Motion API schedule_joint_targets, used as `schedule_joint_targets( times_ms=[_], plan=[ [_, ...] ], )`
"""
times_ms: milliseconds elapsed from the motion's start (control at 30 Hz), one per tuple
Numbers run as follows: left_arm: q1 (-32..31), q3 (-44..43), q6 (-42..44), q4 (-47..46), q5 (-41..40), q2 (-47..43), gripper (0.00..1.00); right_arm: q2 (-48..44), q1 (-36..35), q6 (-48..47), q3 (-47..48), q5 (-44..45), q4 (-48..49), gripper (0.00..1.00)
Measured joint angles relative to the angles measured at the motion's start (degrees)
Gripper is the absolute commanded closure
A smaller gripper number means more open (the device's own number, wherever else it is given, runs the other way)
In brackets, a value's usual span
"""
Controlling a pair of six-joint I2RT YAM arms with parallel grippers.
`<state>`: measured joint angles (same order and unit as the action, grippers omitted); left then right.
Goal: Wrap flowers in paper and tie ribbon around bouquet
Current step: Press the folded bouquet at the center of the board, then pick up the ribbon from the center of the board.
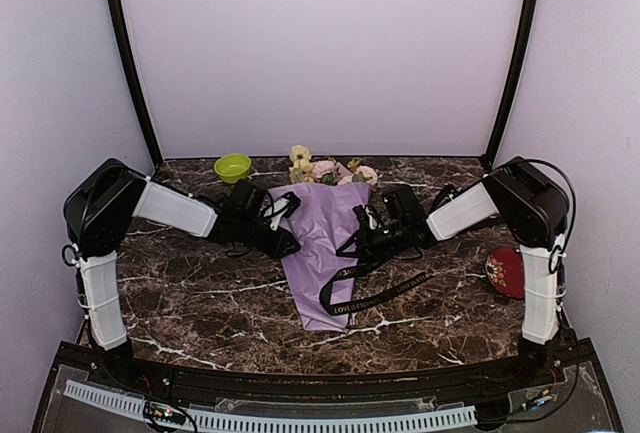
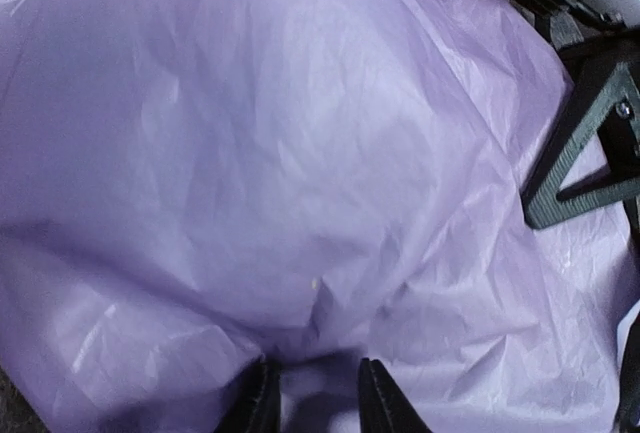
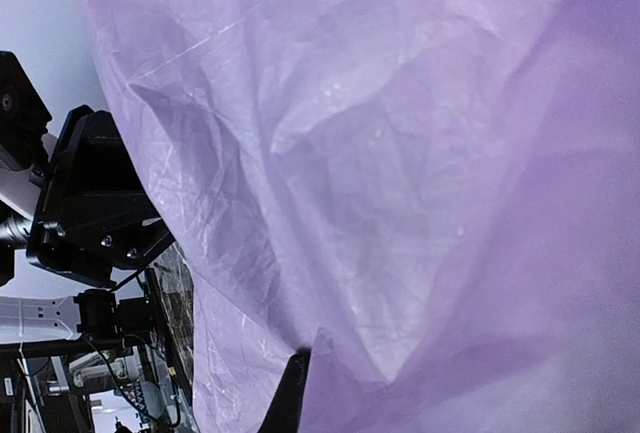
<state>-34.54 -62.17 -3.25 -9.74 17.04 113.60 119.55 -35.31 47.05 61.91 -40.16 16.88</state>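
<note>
And the left tool [image 2: 314, 367] opens by the bunched lilac paper [image 1: 320, 253] at its left, the right tool [image 3: 300, 361] pinches shut on its right edge, flowers [image 1: 325, 169] peeking past its far end.

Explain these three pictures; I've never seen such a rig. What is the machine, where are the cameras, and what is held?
Two robot arms stand at a marble table. The wide picture looks down from above; the other two come from cameras on each wrist. On the table lie lilac paper around flowers, a black ribbon, a green bowl and a red thing. The left pincer is open at a paper fold. The right pincer is shut at the paper; whether it holds it is hidden.
</note>
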Motion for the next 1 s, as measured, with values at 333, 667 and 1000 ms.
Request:
schedule_joint_targets(
  times_ms=[333,667,1000],
  plan=[
    [-3.41,5.35,4.46,5.81,3.63,-13.31,0.46,-0.96,-0.28,0.00,-0.46,1.64,-0.61,1.00],
    [-15.80,-0.22,9.92,12.44,8.61,-10.86,0.37,-1.22,-0.44,-2.08,0.76,3.02,-4.50,1.00],
    [-16.65,-3.78,9.84,14.80,8.09,-3.10,0.92,-1.84,-0.48,-3.34,1.09,4.07,-6.71,1.00]
  ],
)
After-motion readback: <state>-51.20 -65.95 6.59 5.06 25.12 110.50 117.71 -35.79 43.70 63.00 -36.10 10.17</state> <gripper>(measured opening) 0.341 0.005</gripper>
